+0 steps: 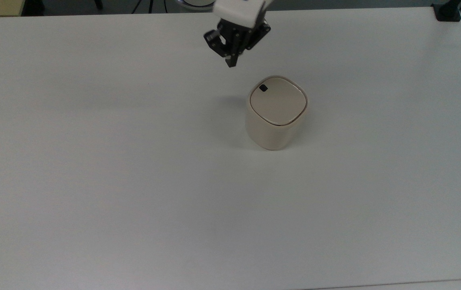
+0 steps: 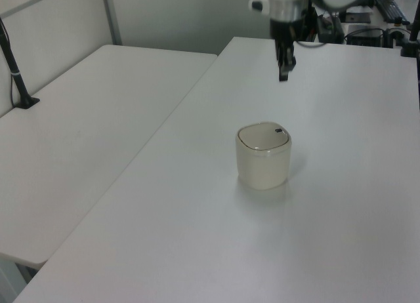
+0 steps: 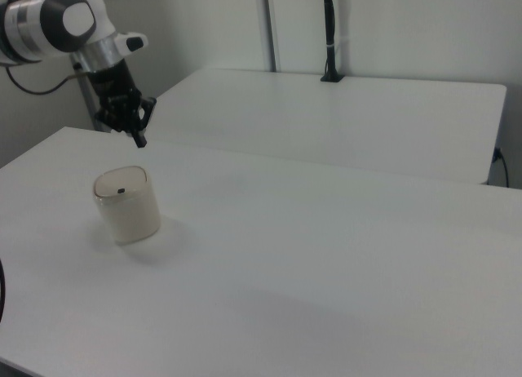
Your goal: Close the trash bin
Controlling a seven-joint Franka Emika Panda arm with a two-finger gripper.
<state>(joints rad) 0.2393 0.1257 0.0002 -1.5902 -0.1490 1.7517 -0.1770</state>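
— Where did the trash bin [image 1: 275,117] sit when you checked?

— I had it upright on the white table [image 1: 93,181], a little off the table's middle toward the far edge in the top view. Its lid [image 1: 277,100] lay flat and flush with the bin's rim, closed all the way round. The small black square mark [image 1: 263,88] sat at the lid's corner nearest the arm.

— And the gripper [image 1: 230,63]?

— I saw it up in the air, well clear of the bin, touching nothing. In the top view it hung beyond the bin's far-left corner; in the left view, the gripper [image 2: 283,75] was high above and behind the bin [image 2: 263,156]; in the right view, the gripper [image 3: 140,139] was higher than the bin [image 3: 127,204] and off to one side of it. Its fingers pointed down, pressed together to a single tip, holding nothing.

— Anything else near the bin?

— Only a second white table [image 2: 79,139], off beside the bin's own table.
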